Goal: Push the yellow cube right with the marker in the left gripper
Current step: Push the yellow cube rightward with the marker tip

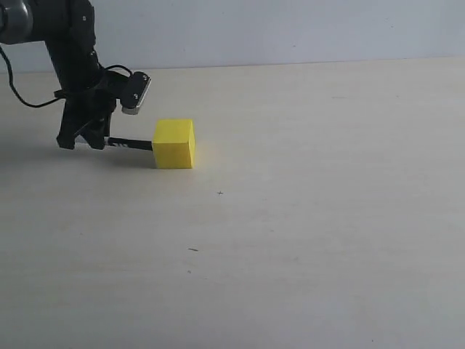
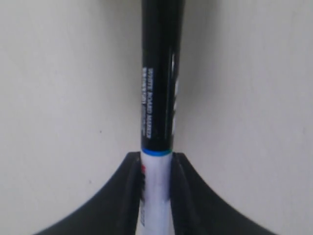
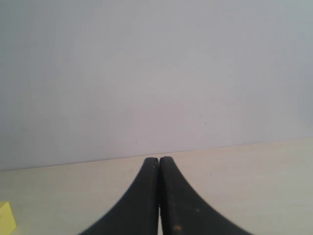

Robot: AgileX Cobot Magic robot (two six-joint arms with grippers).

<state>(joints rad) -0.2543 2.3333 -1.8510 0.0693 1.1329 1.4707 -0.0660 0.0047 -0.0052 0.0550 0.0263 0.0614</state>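
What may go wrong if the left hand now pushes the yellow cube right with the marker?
1. The left hand grips the marker only at its white end, with the long black part sticking out; under load it might slip back or swing.
2. The tip seems to meet the yellow cube at one small spot; if off-centre, the cube may turn instead of sliding straight.

One yellow cube [image 1: 174, 143], one marker [image 1: 129, 144], one table [image 1: 305, 233], and two pincers: the left pincer [image 1: 86, 140] and the right pincer [image 3: 159, 162].
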